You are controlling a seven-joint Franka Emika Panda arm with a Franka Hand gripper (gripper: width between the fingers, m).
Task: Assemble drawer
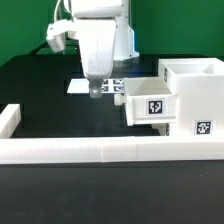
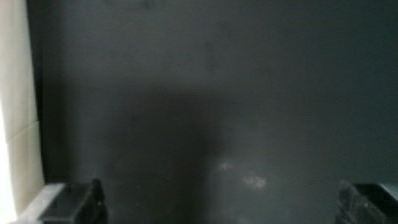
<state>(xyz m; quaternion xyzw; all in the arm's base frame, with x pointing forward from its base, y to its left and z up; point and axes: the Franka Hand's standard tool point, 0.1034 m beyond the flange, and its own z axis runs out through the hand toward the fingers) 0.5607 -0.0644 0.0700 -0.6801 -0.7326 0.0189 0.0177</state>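
The white drawer housing [image 1: 197, 98] stands at the exterior view's right, with a tag low on its front. A small open-top tray [image 1: 150, 103] with a tag on its face sits against the housing's left side. I cannot pick out a second tray. My gripper [image 1: 97, 90] hangs well above the black table, left of the tray and apart from it. In the wrist view my gripper [image 2: 226, 202] is open and empty. Its fingertips [image 2: 79, 200] show at both lower corners over bare dark table. A pale strip [image 2: 15, 100] runs along one edge.
The marker board [image 1: 80, 86] lies flat behind the gripper. A low white wall strip [image 1: 100, 151] borders the table's front and turns up at the exterior view's left [image 1: 10, 118].
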